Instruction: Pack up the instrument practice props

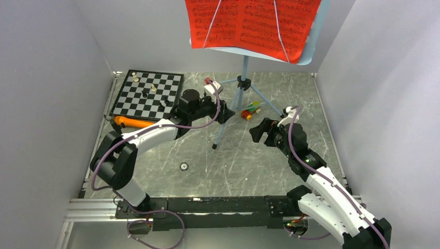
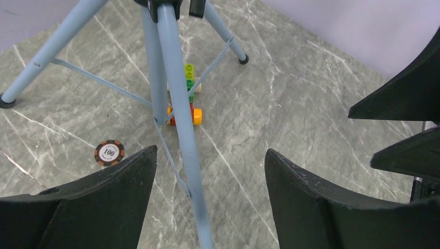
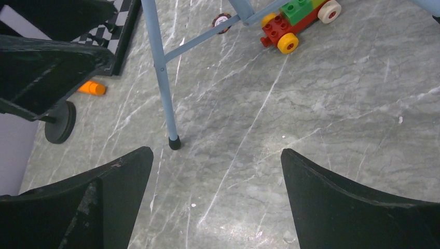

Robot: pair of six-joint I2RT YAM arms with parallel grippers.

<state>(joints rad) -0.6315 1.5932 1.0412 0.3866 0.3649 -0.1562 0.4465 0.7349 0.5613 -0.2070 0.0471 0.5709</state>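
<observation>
The tall light-blue music stand [image 1: 244,66] stands at the back middle with the red sheet-music pages [image 1: 254,23] on its desk. My left gripper [image 1: 225,115] is open, with the stand's front tripod leg [image 2: 181,129] running between its fingers without touching them. The left gripper also shows in its wrist view [image 2: 207,166]. My right gripper [image 1: 258,130] is open and empty above bare table to the right of that leg [image 3: 162,78]; it shows in its wrist view too [image 3: 215,161]. The orange microphone [image 1: 136,123] lies at the left with its black round base [image 3: 59,122].
A black-and-white chessboard [image 1: 148,94] with pieces sits at the back left. A colourful toy car [image 1: 250,110] stands under the tripod. A poker chip [image 2: 109,152] lies by the legs. Grey walls close in on both sides.
</observation>
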